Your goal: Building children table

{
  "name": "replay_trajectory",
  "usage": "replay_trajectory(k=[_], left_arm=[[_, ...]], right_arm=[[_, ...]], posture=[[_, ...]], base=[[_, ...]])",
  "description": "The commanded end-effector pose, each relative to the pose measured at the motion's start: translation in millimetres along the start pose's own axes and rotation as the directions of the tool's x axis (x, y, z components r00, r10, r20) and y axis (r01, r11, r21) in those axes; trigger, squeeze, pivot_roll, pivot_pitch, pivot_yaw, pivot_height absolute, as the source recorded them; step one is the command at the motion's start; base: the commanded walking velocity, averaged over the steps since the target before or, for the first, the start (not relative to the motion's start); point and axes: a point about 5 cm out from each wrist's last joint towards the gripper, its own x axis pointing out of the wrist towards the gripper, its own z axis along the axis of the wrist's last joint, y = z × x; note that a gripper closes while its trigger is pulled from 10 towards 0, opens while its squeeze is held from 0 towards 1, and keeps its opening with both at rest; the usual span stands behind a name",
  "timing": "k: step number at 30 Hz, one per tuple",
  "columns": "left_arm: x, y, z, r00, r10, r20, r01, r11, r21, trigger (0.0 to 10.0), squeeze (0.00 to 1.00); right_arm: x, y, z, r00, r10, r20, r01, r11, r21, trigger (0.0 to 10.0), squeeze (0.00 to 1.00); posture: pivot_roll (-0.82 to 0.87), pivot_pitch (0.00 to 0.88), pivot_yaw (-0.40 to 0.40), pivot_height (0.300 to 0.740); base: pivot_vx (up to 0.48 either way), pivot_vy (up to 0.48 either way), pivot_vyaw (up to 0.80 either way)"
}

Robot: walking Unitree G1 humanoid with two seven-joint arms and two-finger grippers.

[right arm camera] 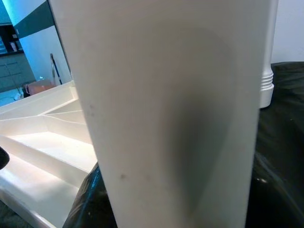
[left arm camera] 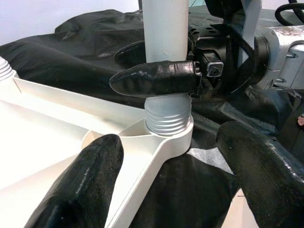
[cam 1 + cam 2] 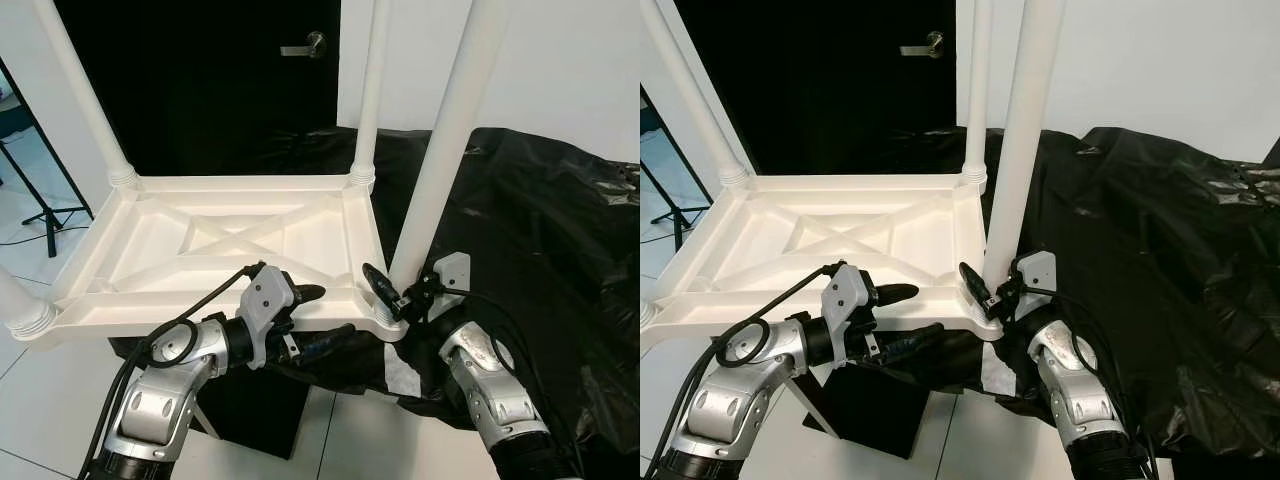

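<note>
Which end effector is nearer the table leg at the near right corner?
Right. The right end effector grips the table leg just above its threaded base; the left end effector straddles the tabletop edge beside it.

Pale tiled floor (image 3: 350,440) below, carrying a small black box-shaped stand (image 3: 255,410) and crumpled black plastic sheeting (image 3: 560,230); upturned white plastic tabletop (image 3: 220,250) resting across both.

Even bright light; my near fingers (image 2: 80,185) blur, and the leg (image 1: 175,114) between them is sharp.
</note>
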Motion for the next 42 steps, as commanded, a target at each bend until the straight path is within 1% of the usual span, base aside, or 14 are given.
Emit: replay_trajectory(k=[1,8,11,13,16,18,27,28,29,30,38,39,40,42], left_arm=[[-0.3,3.8,2.6,0.998,0.068,-0.002,-0.068,0.998,0.008,10.0,0.00],[1.5,3.2,3.5,0.998,0.061,0.000,-0.061,0.998,0.007,10.0,0.00],[1.9,2.5,4.4,0.998,0.061,0.004,-0.061,0.998,0.004,10.0,0.00],[1.9,2.5,4.4,0.998,0.061,0.004,-0.061,0.998,0.004,10.0,0.00],[1.5,1.0,4.6,0.998,0.068,0.009,-0.068,0.998,0.000,10.0,0.00],[1.7,0.7,4.6,0.998,0.068,0.009,-0.068,0.998,-0.001,10.0,0.00],[3.7,3.1,5.9,0.998,0.067,0.011,-0.067,0.998,0.001,10.0,0.00],[4.5,3.4,6.5,0.998,0.064,0.012,-0.064,0.998,0.004,10.0,0.00],[4.5,3.4,6.5,0.998,0.064,0.012,-0.064,0.998,0.004,10.0,0.00],[5.3,3.8,6.9,0.998,0.062,0.013,-0.062,0.998,0.005,10.0,0.00],[9.0,3.3,7.6,0.999,0.048,0.016,-0.048,0.999,0.012,10.0,0.00],[9.8,2.3,7.1,0.999,0.046,0.016,-0.046,0.999,0.010,10.0,0.00],[10.6,0.8,6.2,0.999,0.042,0.013,-0.042,0.999,0.013,10.0,0.00],[11.8,-1.4,4.7,0.999,0.039,0.008,-0.039,0.999,0.013,10.0,0.00]], right_arm=[[-16.2,-2.7,-34.2,0.984,-0.032,-0.176,0.047,0.996,0.079,10.0,0.00],[-17.1,-3.1,-32.4,0.986,-0.032,-0.164,0.040,0.998,0.045,10.0,0.00],[-17.9,-3.8,-32.0,0.976,-0.140,-0.168,0.141,0.990,-0.001,10.0,0.00],[-17.9,-3.8,-32.0,0.976,-0.140,-0.168,0.141,0.990,-0.001,10.0,0.00],[-19.4,-1.5,-27.0,0.900,-0.415,-0.132,0.408,0.910,-0.077,10.0,0.00],[-19.0,0.3,-25.3,0.881,-0.456,-0.124,0.450,0.890,-0.076,10.0,0.00],[-12.6,8.6,-14.1,0.888,-0.455,-0.057,0.452,0.890,-0.057,10.0,0.00],[-12.5,6.9,-10.9,0.895,-0.445,-0.036,0.443,0.895,-0.041,10.0,0.60],[-12.5,6.9,-10.9,0.895,-0.445,-0.036,0.443,0.895,-0.041,10.0,0.60],[-12.8,4.3,-6.4,0.904,-0.428,-0.009,0.428,0.903,-0.030,10.0,1.00],[-14.7,-14.5,14.8,0.957,-0.284,0.057,0.287,0.957,-0.039,10.0,1.00],[-14.7,-16.3,17.0,0.969,-0.240,0.055,0.243,0.968,-0.056,10.0,0.59],[-14.2,-18.2,18.1,0.981,-0.189,0.040,0.191,0.980,-0.056,10.0,0.00],[-13.0,-22.4,20.0,0.994,-0.107,0.018,0.108,0.992,-0.062,10.0,0.00]], posture=[[0.06,0.000,0.007,0.740],[0.05,0.000,0.008,0.740],[0.06,0.000,0.002,0.740],[0.06,0.000,0.002,0.740],[0.06,0.000,-0.004,0.740],[0.06,0.000,-0.008,0.740],[0.05,0.000,0.005,0.740],[0.04,0.000,0.007,0.740],[0.04,0.000,0.007,0.740],[0.04,0.000,0.007,0.740],[0.03,0.000,0.007,0.740],[0.02,0.000,0.006,0.740],[0.03,0.000,0.004,0.740],[0.03,0.000,0.002,0.740]], base=[[0.000,0.000,0.00],[0.000,0.000,0.00],[0.000,0.000,0.00],[0.000,0.000,0.00],[0.000,0.000,0.00],[0.000,0.000,0.00],[0.000,0.000,0.00],[0.000,0.000,0.00],[0.000,0.000,0.00],[0.000,0.000,0.00],[0.000,0.000,0.00],[0.000,0.000,0.00],[0.000,0.000,0.00],[0.000,0.000,0.00]])
